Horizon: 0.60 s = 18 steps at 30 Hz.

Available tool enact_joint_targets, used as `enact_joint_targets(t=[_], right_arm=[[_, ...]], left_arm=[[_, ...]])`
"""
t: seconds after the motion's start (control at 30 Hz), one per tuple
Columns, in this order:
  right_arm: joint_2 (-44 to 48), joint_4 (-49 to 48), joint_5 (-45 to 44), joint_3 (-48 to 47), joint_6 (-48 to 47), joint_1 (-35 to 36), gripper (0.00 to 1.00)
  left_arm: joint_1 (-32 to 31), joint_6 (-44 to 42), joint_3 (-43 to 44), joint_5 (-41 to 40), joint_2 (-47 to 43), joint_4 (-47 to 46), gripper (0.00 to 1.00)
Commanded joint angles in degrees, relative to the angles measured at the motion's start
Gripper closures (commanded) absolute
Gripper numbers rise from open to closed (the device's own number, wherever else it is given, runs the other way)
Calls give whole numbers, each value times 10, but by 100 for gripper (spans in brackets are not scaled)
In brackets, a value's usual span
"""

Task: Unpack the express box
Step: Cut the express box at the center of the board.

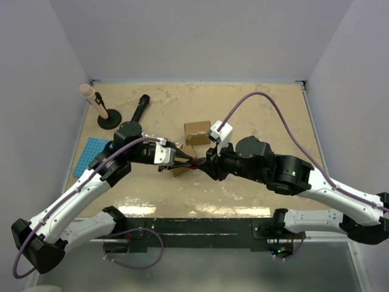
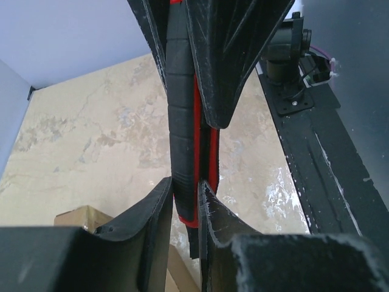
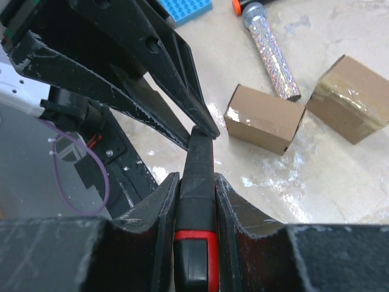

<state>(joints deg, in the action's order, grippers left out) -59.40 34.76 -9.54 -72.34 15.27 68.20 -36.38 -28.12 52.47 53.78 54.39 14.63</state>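
step: cutter [image 2: 182,121] handover | left gripper [image 2: 186,188] clenched on cutter | right gripper [image 3: 196,182] grasping same cutter | express box [image 1: 197,131] taped, near, 12 o'clock from cutter | advice: confirm firm left grip before loosening right

The left hand [image 2: 185,188] pinches a black-and-red knife [image 2: 181,121] (upright in frame); the right hand [image 2: 191,103] grips it above. Lower left of the knife, a cardboard box [image 2: 79,219] sits on the bench [image 2: 91,134].
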Motion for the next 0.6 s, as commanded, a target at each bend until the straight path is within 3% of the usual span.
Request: enact_joint_targets(t=[0.0, 0.57], right_arm=[[24, -114, 1, 5, -4, 1, 100], [33, -240, -9, 84, 54, 1, 100]], left_arm=[[4, 21, -17, 30, 0, -40, 81], [4, 63, -34, 43, 10, -87, 79]])
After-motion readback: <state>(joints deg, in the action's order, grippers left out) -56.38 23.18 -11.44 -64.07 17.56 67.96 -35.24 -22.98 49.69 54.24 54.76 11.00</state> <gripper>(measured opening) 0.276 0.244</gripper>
